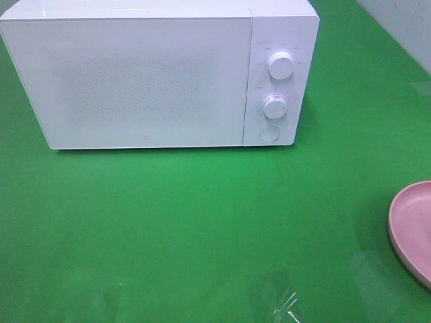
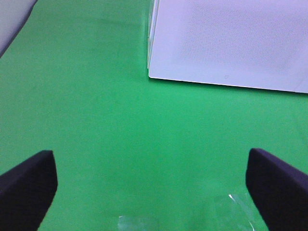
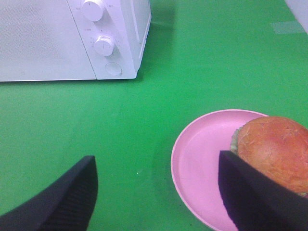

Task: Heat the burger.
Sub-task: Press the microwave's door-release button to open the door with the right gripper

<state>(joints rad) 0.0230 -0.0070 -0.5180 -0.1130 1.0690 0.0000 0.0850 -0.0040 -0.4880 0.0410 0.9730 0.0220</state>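
The burger (image 3: 276,149) with a golden-brown bun sits on the pink plate (image 3: 202,173) in the right wrist view, partly behind one finger. In the exterior view only the plate's edge (image 1: 412,229) shows at the right border and the burger is out of view. The white microwave (image 1: 158,74) stands at the back with its door shut. My right gripper (image 3: 159,197) is open, above the cloth beside the plate. My left gripper (image 2: 149,185) is open and empty over bare green cloth in front of the microwave (image 2: 231,43). Neither gripper shows in the exterior view.
The table is covered in green cloth (image 1: 202,222). The microwave has two round knobs (image 1: 280,64) and a round button (image 1: 269,133) on its right panel. A pale wall (image 1: 404,27) shows at the back right corner.
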